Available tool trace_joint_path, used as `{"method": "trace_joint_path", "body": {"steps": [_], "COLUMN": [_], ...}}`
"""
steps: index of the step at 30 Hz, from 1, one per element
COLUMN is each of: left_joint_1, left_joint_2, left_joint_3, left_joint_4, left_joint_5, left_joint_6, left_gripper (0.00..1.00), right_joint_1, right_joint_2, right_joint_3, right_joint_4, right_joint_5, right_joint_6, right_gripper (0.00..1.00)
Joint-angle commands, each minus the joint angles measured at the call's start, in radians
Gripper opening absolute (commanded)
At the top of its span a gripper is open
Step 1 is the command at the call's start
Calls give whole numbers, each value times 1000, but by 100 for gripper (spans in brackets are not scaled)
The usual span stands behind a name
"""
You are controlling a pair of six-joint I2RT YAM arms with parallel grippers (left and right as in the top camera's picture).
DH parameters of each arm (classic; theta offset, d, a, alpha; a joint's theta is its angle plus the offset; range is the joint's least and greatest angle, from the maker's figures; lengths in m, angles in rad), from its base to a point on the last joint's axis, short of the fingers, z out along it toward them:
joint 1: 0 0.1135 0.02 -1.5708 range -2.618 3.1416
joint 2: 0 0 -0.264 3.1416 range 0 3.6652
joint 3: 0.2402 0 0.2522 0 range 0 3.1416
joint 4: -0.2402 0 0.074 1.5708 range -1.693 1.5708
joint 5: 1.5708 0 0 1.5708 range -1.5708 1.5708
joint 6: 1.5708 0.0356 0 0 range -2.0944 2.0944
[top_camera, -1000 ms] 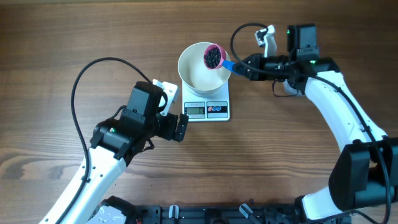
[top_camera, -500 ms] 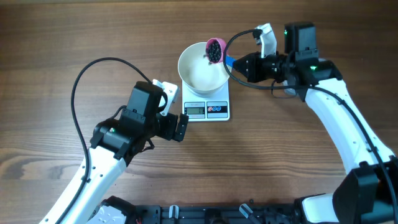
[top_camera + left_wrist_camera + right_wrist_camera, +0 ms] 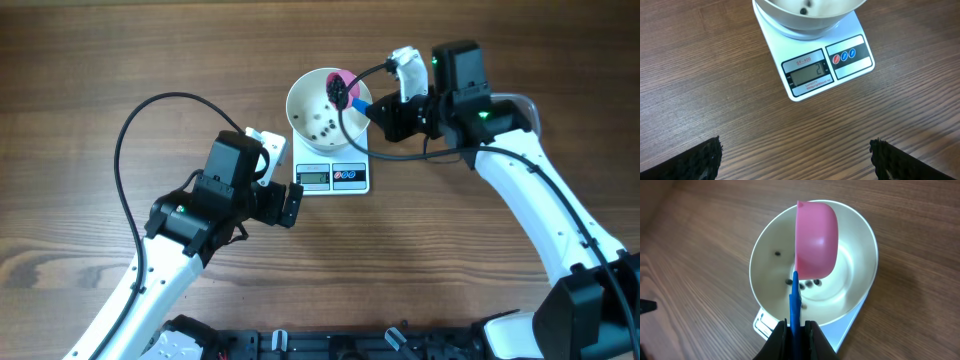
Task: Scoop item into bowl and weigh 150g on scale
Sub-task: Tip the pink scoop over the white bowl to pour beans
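Only a few black beads (image 3: 811, 283) lie scattered in the white bowl (image 3: 855, 275), which sits on the kitchen scale (image 3: 827, 65). Over it the pink scoop (image 3: 815, 240) tilts sideways, its blue handle (image 3: 795, 300) clamped in the right pincer (image 3: 796, 329). The left pincer (image 3: 795, 152) gapes wide above the table (image 3: 715, 90) nearby.

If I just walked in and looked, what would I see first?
First, the bright pink scoop, tipped on its side over the white bowl and held by its blue handle in the right gripper. Next, a few tiny black beads lying in the bottom of the bowl. The bowl sits on a small white scale on the wooden table.
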Motion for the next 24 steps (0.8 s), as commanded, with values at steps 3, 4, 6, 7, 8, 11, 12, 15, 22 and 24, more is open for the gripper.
{"method": "trace_joint_path", "body": {"steps": [3, 4, 6, 7, 8, 11, 12, 15, 22, 24], "left_joint_1": [5, 5, 5, 5, 5, 5, 5, 5, 5, 5], "left_joint_2": [4, 4, 4, 4, 4, 4, 4, 4, 4, 4], "left_joint_3": [-10, -10, -10, -10, -10, -10, -10, -10, -10, -10], "left_joint_4": [0, 0, 0, 0, 0, 0, 0, 0, 0, 0], "left_joint_5": [-9, -9, -9, -9, -9, -9, -9, -9, -9, -9], "left_joint_6": [13, 12, 13, 13, 12, 12, 12, 12, 13, 13], "left_gripper": [100, 100, 100, 100, 100, 100, 100, 100, 100, 100], "right_joint_1": [27, 28, 32, 35, 38, 41, 41, 44, 84, 95], "right_joint_2": [-18, -18, -18, -18, -19, -19, -19, -19, -29, -41], "right_joint_3": [0, 0, 0, 0, 0, 0, 0, 0, 2, 2], "right_joint_4": [2, 2, 2, 1, 0, 2, 0, -5, -4, 7], "right_joint_5": [122, 139, 146, 146, 147, 146, 146, 148, 192, 233], "right_joint_6": [-51, -52, -68, -76, -79, -87, -100, -135, -160, -156], "right_gripper": [4, 4, 4, 4, 4, 4, 4, 4, 4, 4]}}
